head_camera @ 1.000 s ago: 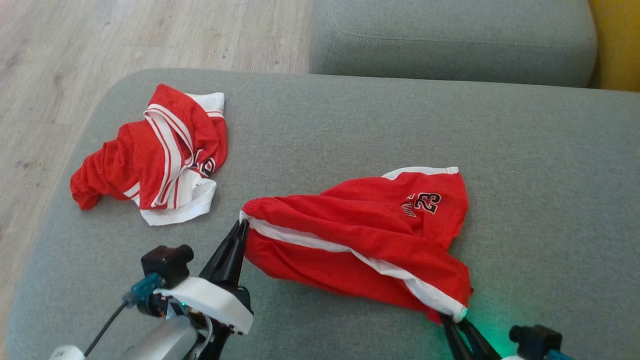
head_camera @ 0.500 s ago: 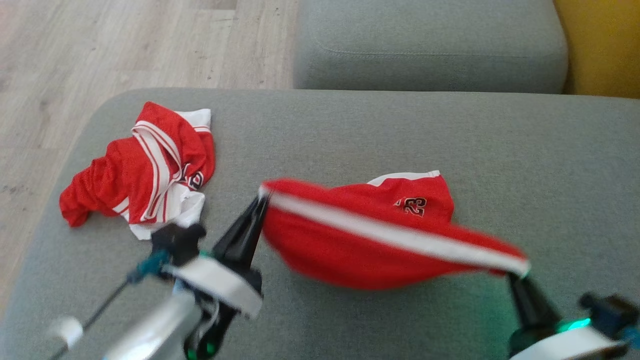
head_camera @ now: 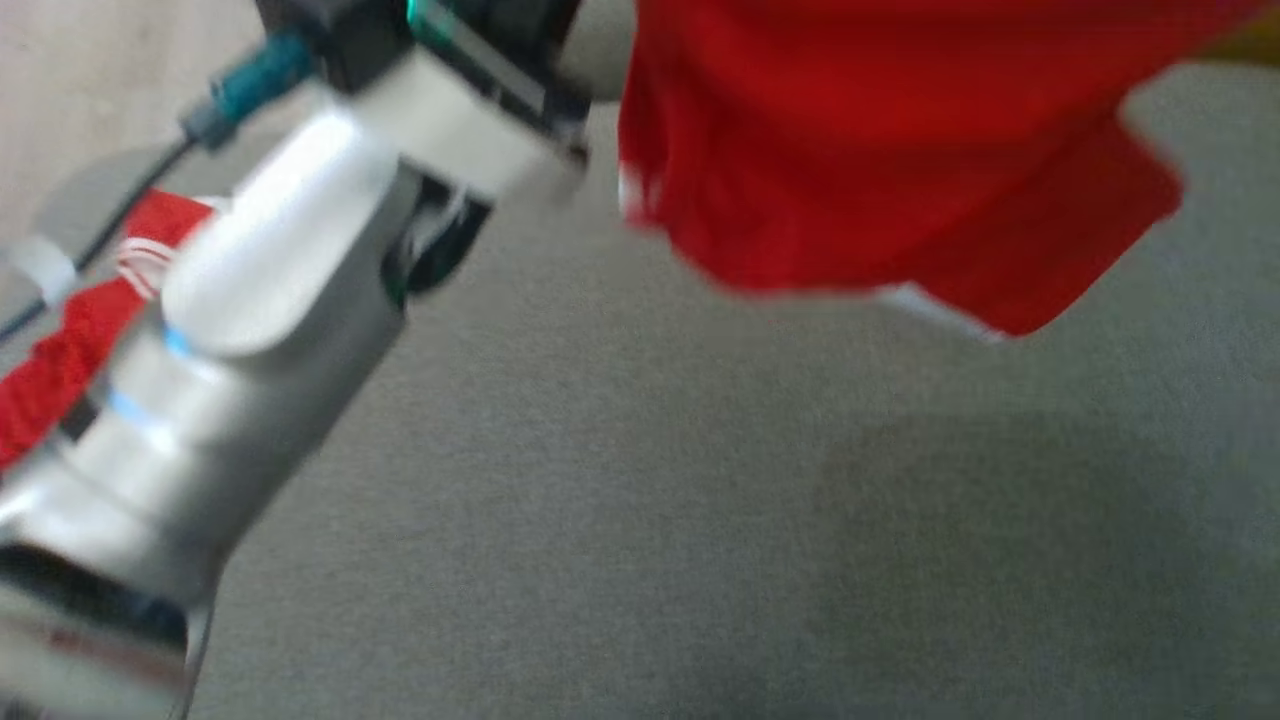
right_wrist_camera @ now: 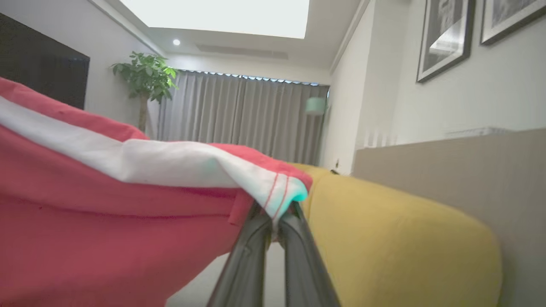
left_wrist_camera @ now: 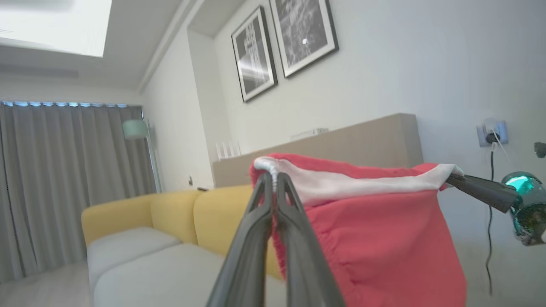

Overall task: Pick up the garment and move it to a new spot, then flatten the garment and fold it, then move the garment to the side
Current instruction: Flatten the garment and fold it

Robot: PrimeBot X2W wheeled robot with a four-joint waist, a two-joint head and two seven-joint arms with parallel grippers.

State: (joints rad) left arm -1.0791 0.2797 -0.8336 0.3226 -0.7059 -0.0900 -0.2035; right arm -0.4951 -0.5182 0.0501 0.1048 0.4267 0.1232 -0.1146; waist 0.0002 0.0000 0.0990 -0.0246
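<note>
The red shorts [head_camera: 880,150], slumped on the grey sofa cushion [head_camera: 640,520] a second ago, now hang clear above it, stretched between the left gripper [left_wrist_camera: 273,178] and right gripper [right_wrist_camera: 277,219], both clenched on the white-striped ends, so the pick-up looks done.

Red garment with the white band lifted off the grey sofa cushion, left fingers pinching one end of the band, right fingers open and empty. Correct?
No: the right fingers are shut on the other end of the white band, as the right wrist view shows. The rest holds: red garment off the grey sofa cushion, left fingers pinching one end.
</note>
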